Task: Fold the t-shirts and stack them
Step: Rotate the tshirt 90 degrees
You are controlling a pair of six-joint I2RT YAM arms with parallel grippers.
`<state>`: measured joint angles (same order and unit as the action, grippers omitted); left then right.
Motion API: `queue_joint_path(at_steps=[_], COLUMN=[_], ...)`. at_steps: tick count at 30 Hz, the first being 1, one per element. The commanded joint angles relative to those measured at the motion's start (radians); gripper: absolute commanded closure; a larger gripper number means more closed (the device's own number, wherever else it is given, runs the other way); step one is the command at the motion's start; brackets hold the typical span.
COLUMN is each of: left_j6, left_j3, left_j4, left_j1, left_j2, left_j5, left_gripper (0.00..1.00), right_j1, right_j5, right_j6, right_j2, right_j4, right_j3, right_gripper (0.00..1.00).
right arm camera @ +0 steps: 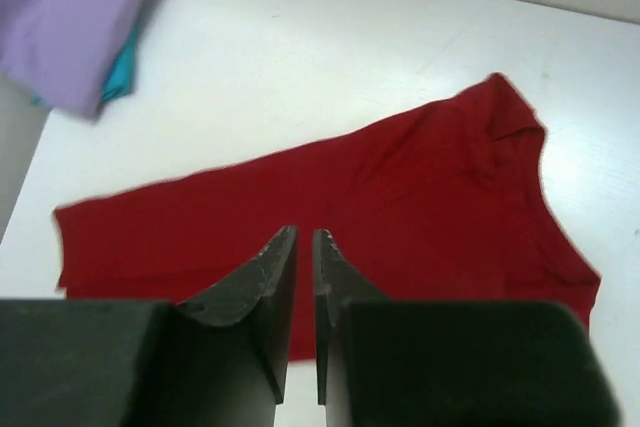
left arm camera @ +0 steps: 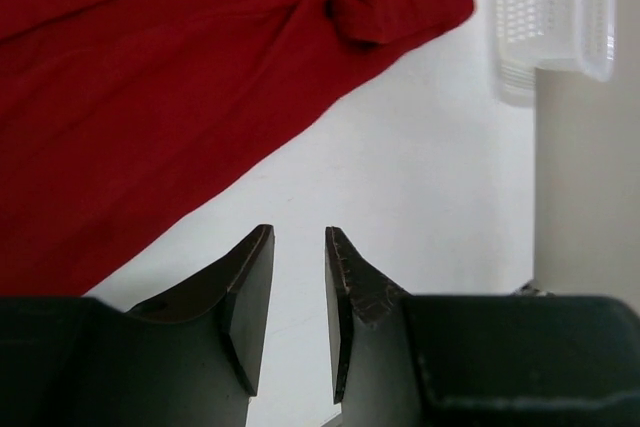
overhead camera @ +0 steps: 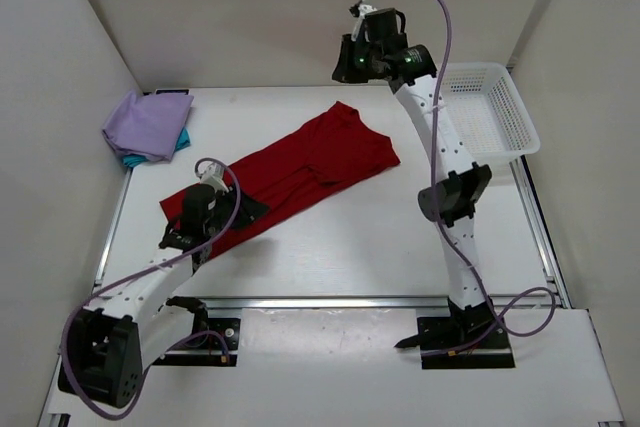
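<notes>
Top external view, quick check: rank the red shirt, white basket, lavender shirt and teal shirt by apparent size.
1. red shirt
2. white basket
3. lavender shirt
4. teal shirt, mostly hidden under the lavender one, so only its visible part counts.

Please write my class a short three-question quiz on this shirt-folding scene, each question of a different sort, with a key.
1. True or false: the red t-shirt lies folded on the pile in the far-left corner.
2. Which colour peeks out from under the lavender t-shirt? A yellow; B teal; C black.
3. In a few words: what does the left gripper hold?
Key:
1. False: it lies spread out long across the table.
2. B: the teal t-shirt lies under it.
3. Nothing: its jaws stand apart over bare table beside the red t-shirt.
</notes>
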<state>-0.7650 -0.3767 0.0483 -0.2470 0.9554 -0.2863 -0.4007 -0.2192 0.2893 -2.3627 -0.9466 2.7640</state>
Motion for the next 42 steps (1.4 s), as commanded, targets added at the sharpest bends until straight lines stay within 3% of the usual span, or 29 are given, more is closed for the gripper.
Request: queue_joint_path(at_steps=[1,3,4,5,6,7,9,11,17,21,27,31,35,38,41,42], left_j6=[0.021,0.001,-0.011,-0.01,-0.011,-0.02,-0.031,-0.027,-0.033,-0.031,-0.026,-0.025,-0.042,-0.04,-0.045,-0.049], left_j3=[-0.073,-0.068,-0.062,-0.07,-0.067,-0.07,-0.076,-0.088,-0.096,-0.105,-0.136,-0.197,-0.269,-0.277,-0.258,-0.245], left_j4=[0.06,0.093,0.108,0.114,0.125,0.148,0.165,0.177,0.196,0.193,0.202,0.2,0.202,0.186,0.197,0.184], left_j1=[0.003,-0.004,-0.009,-0.027,-0.047,-0.069,-0.11,-0.124,-0.147,-0.143,-0.132,-0.13,-0.146,-0.159,-0.118,-0.089], left_j2=[0.061,0.069,0.072,0.069,0.078,0.091,0.111,0.147,0.169,0.195,0.247,0.299,0.347,0.35,0.313,0.286], left_j5=[-0.114,-0.132,-0.128,-0.114,-0.116,-0.099,-0.108,-0.105,-0.091,-0.094,-0.096,-0.09,-0.106,-0.105,-0.128,-0.123], left_gripper=[0.62,0.62,0.62,0.61,0.61,0.62,0.62,0.62,0.62,0.63,0.62,0.61,0.62,0.62,0.62,0.63], right_j1=[-0.144,-0.183,-0.199,-0.198,-0.185,-0.164,-0.074,-0.052,0.037,0.066,0.112,0.146,0.14,0.086,-0.004,-0.041], right_j5=[0.122,0.263,0.292,0.309,0.267,0.229,0.08,0.054,0.02,0.027,-0.044,-0.048,-0.007,0.012,-0.005,-0.014], right_j6=[-0.088,-0.114,-0.127,-0.119,-0.113,-0.07,0.049,0.065,0.1,0.099,0.082,0.086,0.061,0.047,0.1,0.144], right_j2=[0.164,0.324,0.473,0.562,0.741,0.895,0.985,0.943,0.705,0.562,0.314,0.171,0.169,0.31,0.504,0.557], right_j4=[-0.179,-0.135,-0.086,0.059,0.271,0.375,0.654,0.753,0.88,0.846,0.685,0.603,0.519,0.528,0.714,0.756], right_j3=[-0.111,-0.281,-0.475,-0.764,-0.926,-1.232,-1.615,-1.749,-1.834,-1.756,-1.453,-1.152,-0.928,-1.009,-1.406,-1.461], right_gripper=[0.91,0.91,0.9,0.89,0.85,0.84,0.91,0.96,1.0,1.0,1.0,1.0,0.94,0.85,0.72,0.71])
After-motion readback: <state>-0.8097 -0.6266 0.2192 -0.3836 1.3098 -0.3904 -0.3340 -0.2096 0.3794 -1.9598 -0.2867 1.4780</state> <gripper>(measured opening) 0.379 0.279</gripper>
